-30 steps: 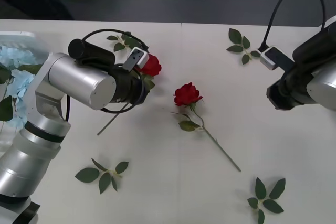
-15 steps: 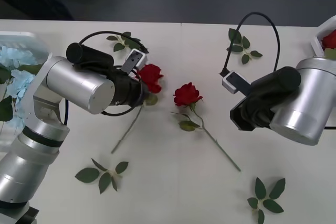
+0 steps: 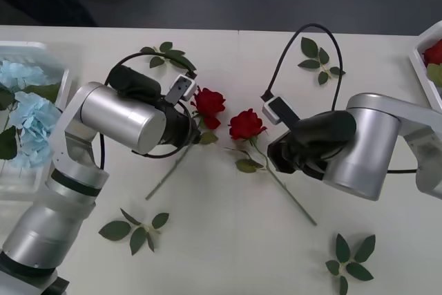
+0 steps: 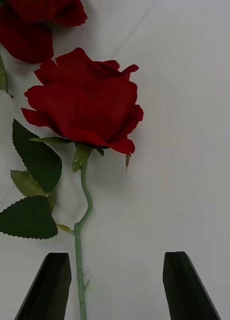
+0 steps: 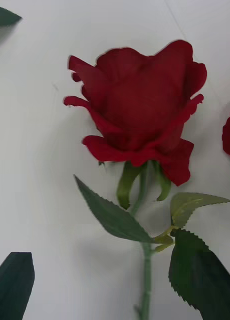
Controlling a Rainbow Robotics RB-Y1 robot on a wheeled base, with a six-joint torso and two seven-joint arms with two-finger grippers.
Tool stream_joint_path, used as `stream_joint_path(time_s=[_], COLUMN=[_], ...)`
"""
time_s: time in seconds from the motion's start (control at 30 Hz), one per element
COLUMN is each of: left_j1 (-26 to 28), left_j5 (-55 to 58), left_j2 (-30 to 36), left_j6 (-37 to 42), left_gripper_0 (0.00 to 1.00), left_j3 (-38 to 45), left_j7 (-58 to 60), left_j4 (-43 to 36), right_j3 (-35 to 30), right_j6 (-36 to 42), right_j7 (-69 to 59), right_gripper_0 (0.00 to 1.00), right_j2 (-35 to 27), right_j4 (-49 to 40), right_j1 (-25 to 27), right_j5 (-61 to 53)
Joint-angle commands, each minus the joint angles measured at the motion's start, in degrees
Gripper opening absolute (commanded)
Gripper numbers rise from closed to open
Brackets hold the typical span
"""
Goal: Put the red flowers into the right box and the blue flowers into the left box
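Note:
Two red flowers lie mid-table, heads close together. The left rose (image 3: 209, 102) (image 5: 140, 105) lies just ahead of my left gripper (image 5: 115, 292), which is open; one black finger (image 5: 14, 282) shows at the corner and a leaf covers the other. The stem runs back under my left arm (image 3: 128, 121). My right gripper (image 4: 117, 287) is open over the second rose (image 3: 246, 124) (image 4: 84, 100), whose stem (image 4: 78, 260) runs between the fingers, close to one of them. The left box (image 3: 61, 81) holds the blue flowers (image 3: 21, 112). The right box (image 3: 418, 63) holds another red rose (image 3: 434, 52).
Loose green leaf sprigs lie at the back left (image 3: 166, 55), back right (image 3: 318, 58), front left (image 3: 136, 229) and front right (image 3: 351, 262). The table's far edge (image 3: 235, 29) meets a dark floor.
My right arm has swung in from the right box to hover over the middle rose. The left arm carried its rose rightwards; the rose now lies on the table beside the other.

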Motion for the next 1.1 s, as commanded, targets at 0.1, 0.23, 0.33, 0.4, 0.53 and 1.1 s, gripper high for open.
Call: stream_joint_path(time_s=[0.1, 0.23, 0.33, 0.4, 0.53, 1.1], left_j1=[-0.93, -0.93, -1.11, -1.37, -2.51, -4.53], left_j5=[-1.56, -2.52, -3.32, -3.67, -4.28, -5.51], left_j2=[-3.29, -4.35, -4.96, -5.32, -5.76, -6.63], left_j6=[-1.82, -2.43, -3.58, -4.54, -6.56, -12.28], left_gripper_0=[0.91, 0.90, 0.90, 0.91, 0.90, 0.91], left_j3=[1.10, 1.10, 1.10, 1.10, 1.02, -0.13], left_j7=[-1.95, -1.95, -1.95, -1.95, -2.04, -2.04], left_j4=[1.13, 1.92, 2.63, 3.24, 6.67, 13.08], right_j3=[4.35, 5.32, 5.94, 6.38, 8.13, 13.23], right_j6=[-7.22, -7.31, -7.39, -7.57, -10.21, -15.66], right_j7=[-7.68, -7.68, -7.94, -8.03, -8.30, -8.12], right_gripper_0=[0.54, 0.54, 0.55, 0.61, 0.77, 0.88], right_j2=[1.67, 2.81, 3.25, 3.34, 3.25, 3.78], right_j4=[4.25, 5.05, 5.05, 5.13, 6.19, 11.81], right_j1=[-1.12, -1.21, -1.30, -1.30, -1.38, -1.91], right_j5=[4.77, 6.52, 6.61, 6.61, 7.67, 9.42])
